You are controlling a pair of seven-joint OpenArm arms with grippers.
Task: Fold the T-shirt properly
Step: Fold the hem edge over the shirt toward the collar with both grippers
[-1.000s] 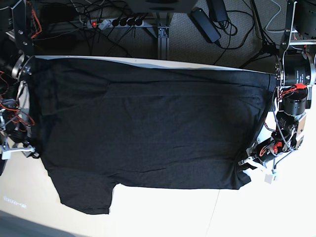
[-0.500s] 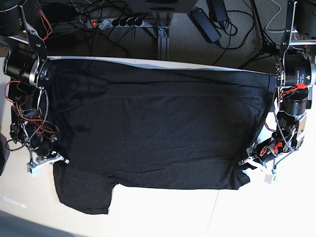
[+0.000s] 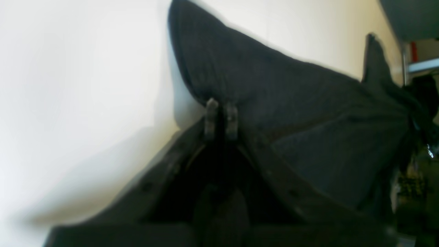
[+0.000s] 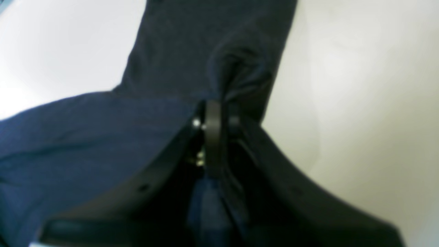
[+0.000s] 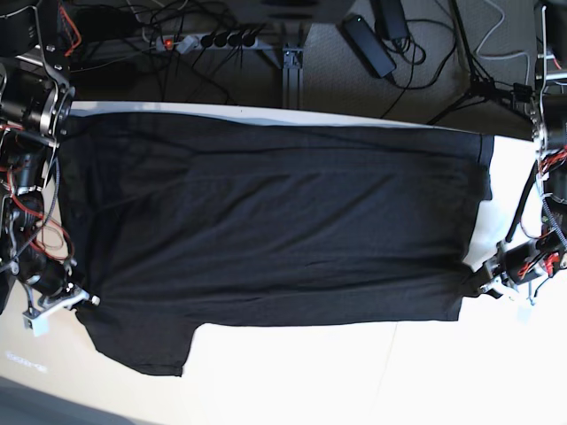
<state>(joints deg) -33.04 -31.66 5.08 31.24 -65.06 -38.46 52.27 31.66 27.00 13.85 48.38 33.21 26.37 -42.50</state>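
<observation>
The black T-shirt [image 5: 266, 221] lies spread plain side up across the white table [image 5: 292, 381], stretched between both arms; no print shows. My left gripper [image 5: 478, 282] at the base view's right is shut on the shirt's near right corner. In the left wrist view its fingertips [image 3: 221, 118] pinch the black cloth [image 3: 291, 113]. My right gripper [image 5: 81, 301] at the base view's left is shut on the shirt just above the sleeve [image 5: 142, 341]. In the right wrist view its fingers [image 4: 214, 127] clamp a bunched fold of cloth [image 4: 236, 72].
A power strip [image 5: 204, 40], a black adapter [image 5: 368, 42] and tangled cables lie on the floor beyond the table's far edge. Arm bases and wiring stand at the left edge [image 5: 27, 159] and right edge [image 5: 549, 177].
Both grippers have moved outward, the right to the left and the left to the right, pulling the shirt tauter. The shirt's near edge now lies straighter.
</observation>
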